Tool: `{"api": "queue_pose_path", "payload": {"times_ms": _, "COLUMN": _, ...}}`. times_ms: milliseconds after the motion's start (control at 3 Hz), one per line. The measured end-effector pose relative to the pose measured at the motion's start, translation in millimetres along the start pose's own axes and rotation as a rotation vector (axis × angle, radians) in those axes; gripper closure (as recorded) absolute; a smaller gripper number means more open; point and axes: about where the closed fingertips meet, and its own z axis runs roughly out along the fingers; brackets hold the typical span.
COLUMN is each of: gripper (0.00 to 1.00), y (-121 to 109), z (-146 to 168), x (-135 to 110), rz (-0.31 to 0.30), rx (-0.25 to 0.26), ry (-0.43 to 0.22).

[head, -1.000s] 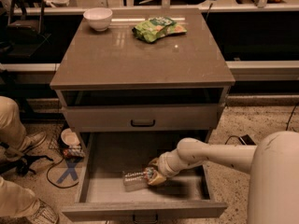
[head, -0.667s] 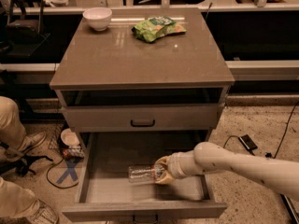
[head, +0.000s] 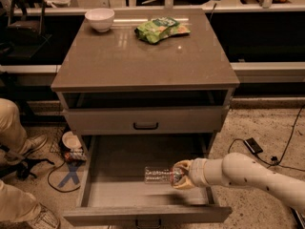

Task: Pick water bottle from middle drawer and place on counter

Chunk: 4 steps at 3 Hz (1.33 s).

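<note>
The middle drawer [head: 116, 187] is pulled open below the counter [head: 143, 56]. The water bottle [head: 159, 175], clear and ribbed, lies sideways with its neck to the right. My gripper [head: 181, 174] comes in from the right on a white arm and is shut on the bottle's neck end. The bottle hangs a little above the drawer floor, over its right half.
A white bowl [head: 99, 19] and a green snack bag [head: 161, 29] sit at the back of the counter. A shut drawer front with a black loop handle [head: 145, 126] is above the open one. A person's legs [head: 14, 175] and cables are on the floor at left.
The bottle has come up off the drawer floor in my gripper and moved slightly up and right. My arm has drawn back to the right.
</note>
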Motion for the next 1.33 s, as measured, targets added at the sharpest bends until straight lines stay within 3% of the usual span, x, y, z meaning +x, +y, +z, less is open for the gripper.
{"api": "queue_pose_path", "payload": {"times_ms": 333, "gripper": 1.0, "y": 0, "z": 0, "x": 0, "rz": 0.0, "rx": 0.0, "ry": 0.0}}
{"api": "queue_pose_path", "payload": {"times_ms": 667, "gripper": 1.0, "y": -17, "z": -39, "x": -13, "rz": -0.046, "rx": 0.019, "ry": 0.032}}
{"api": "queue_pose_path", "payload": {"times_ms": 1333, "gripper": 1.0, "y": -50, "z": -160, "x": -50, "rz": -0.101, "rx": 0.136, "ry": 0.056}}
